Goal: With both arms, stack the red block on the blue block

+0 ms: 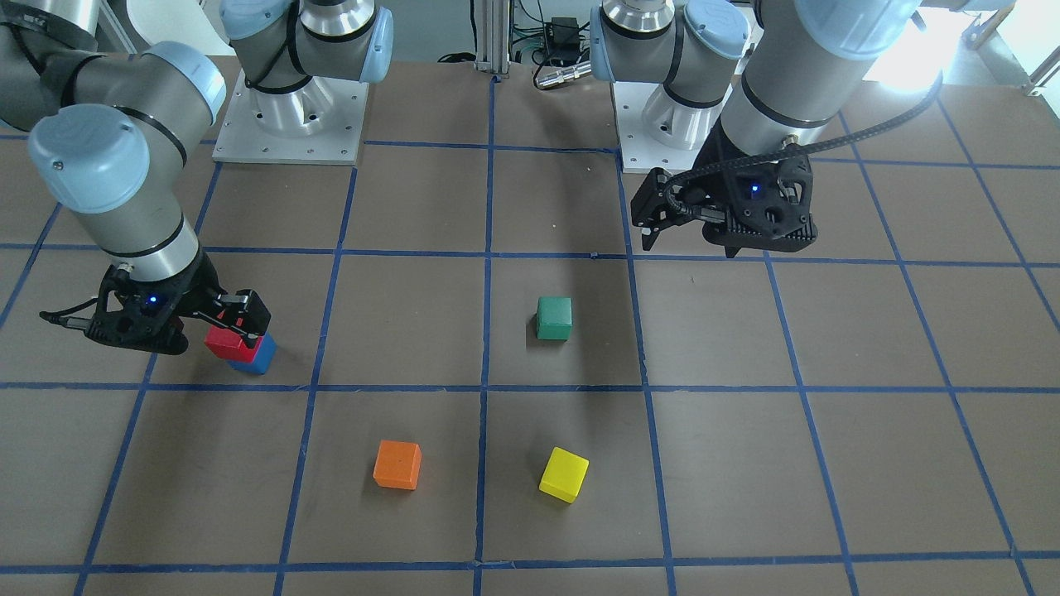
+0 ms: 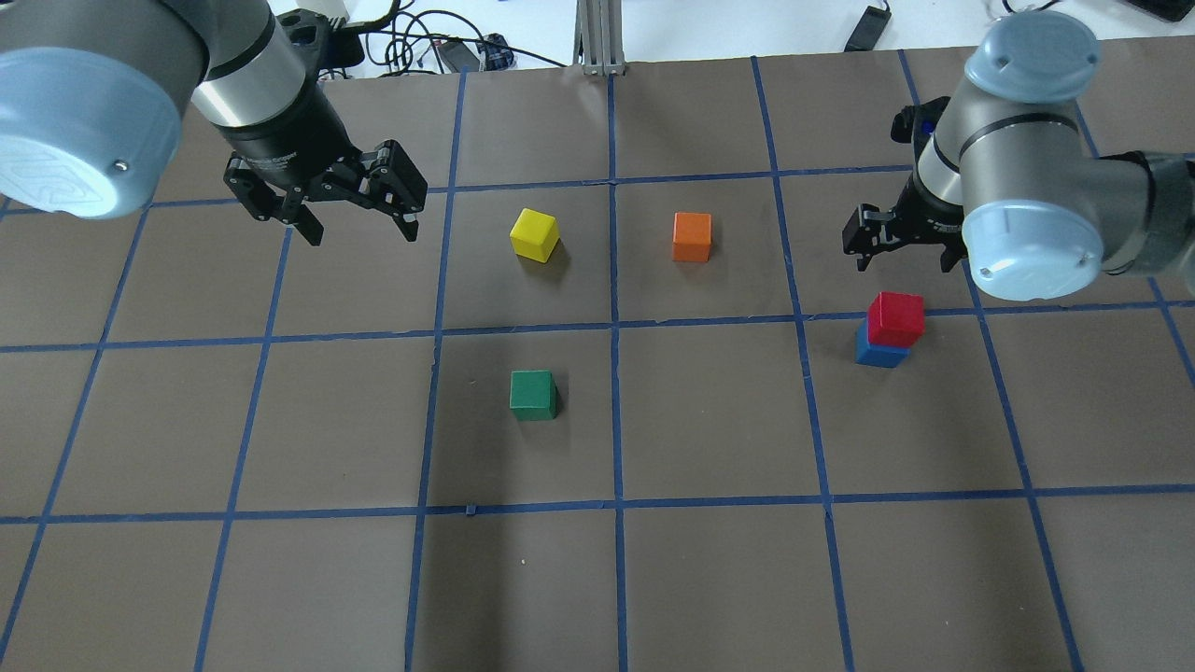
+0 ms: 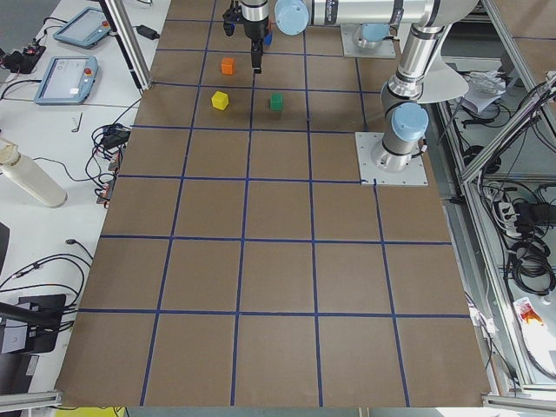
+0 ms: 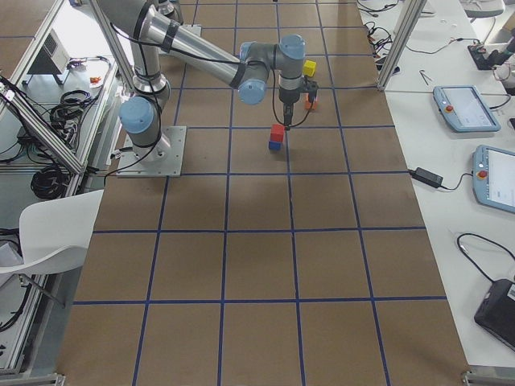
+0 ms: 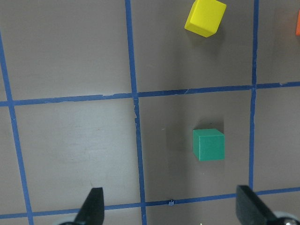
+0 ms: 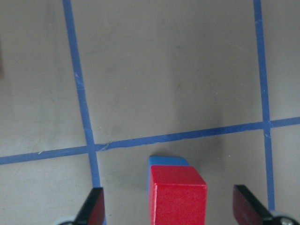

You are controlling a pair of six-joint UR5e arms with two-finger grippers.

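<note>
The red block [image 2: 895, 318] sits on top of the blue block [image 2: 878, 355] on the table's right side, slightly offset. The stack also shows in the front view, red [image 1: 224, 341] on blue [image 1: 258, 356]. My right gripper [image 2: 903, 252] is open and hangs above the stack without touching it. In the right wrist view the red block [image 6: 177, 194] lies low between the spread fingers [image 6: 91, 208], with a strip of the blue block [image 6: 166, 161] behind it. My left gripper [image 2: 359, 229] is open and empty, raised over the far left.
A green cube [image 2: 532, 394] sits near the middle. A yellow cube [image 2: 534, 233] and an orange cube [image 2: 692, 236] sit farther out. The brown table [image 2: 709, 579] carries a grid of blue tape. The arm bases [image 1: 290, 124] stand at the robot's edge.
</note>
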